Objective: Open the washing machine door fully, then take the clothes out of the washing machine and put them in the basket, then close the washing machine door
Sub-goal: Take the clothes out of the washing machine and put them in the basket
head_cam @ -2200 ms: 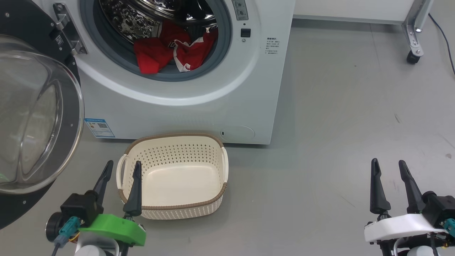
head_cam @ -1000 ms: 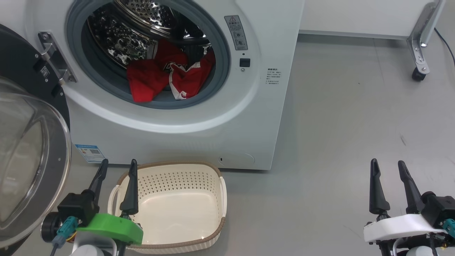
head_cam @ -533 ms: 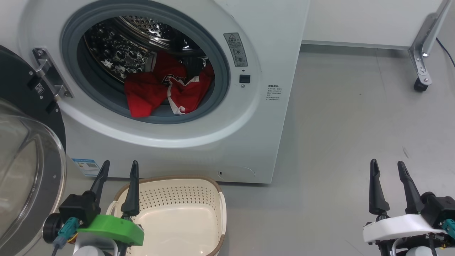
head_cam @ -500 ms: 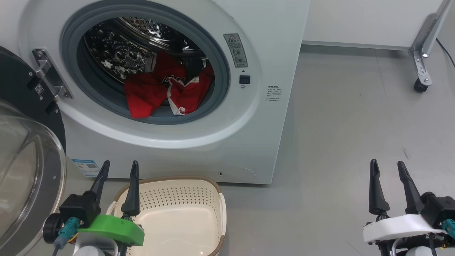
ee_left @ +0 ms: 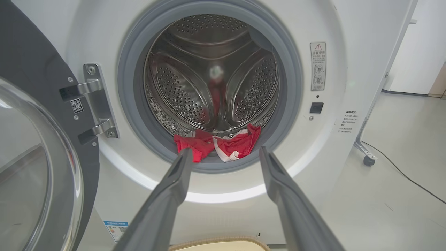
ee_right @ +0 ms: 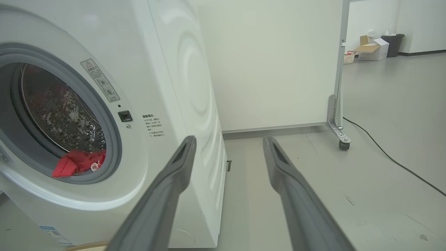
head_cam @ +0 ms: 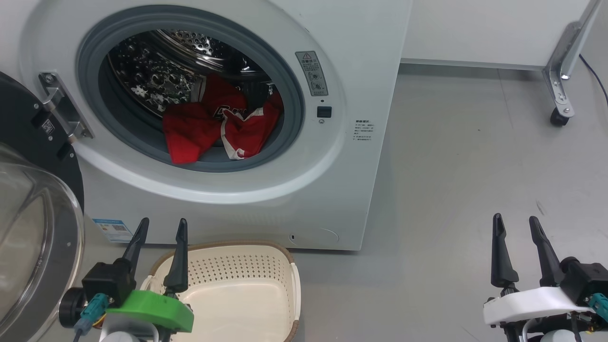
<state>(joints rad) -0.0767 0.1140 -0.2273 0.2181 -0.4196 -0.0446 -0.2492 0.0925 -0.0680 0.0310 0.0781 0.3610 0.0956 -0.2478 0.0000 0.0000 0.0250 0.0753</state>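
Red clothes (head_cam: 213,128): bunched at the bottom front of the steel drum (ee_left: 216,69), lying against the lower lip of the grey gasket (ee_left: 130,87); one piece shows white trim; neither gripper touches them
Washing machine (head_cam: 361,71): white front-loader on the grey floor (head_cam: 451,166), its round mouth uncovered and facing the robot
Washing machine door (head_cam: 33,228): swung wide to the robot's left on its metal hinge (head_cam: 61,111), black rim and bulging clear glass bowl at the left edge of the head view
Basket (head_cam: 237,273): cream, perforated, with a brown rim band; on the floor just in front of the machine's base, below the mouth
Left gripper (head_cam: 164,223): on a green mount at the lower left of the head view, jaws released and spread wide with nothing between them; one finger overlaps the basket's far-left corner in that view; in the left wrist view the two fingers frame the clothes from well outside the mouth
Right gripper (head_cam: 515,218): on a white mount at the lower right, jaws likewise released and holding nothing, over bare floor well to the right of the machine
Blue label (head_cam: 112,230): low on the machine's front, beside the door's rim
Metal leg (head_cam: 560,90): on a caster, far right, well apart from the machine; a dark cable (ee_right: 393,160) trails past it on the floor
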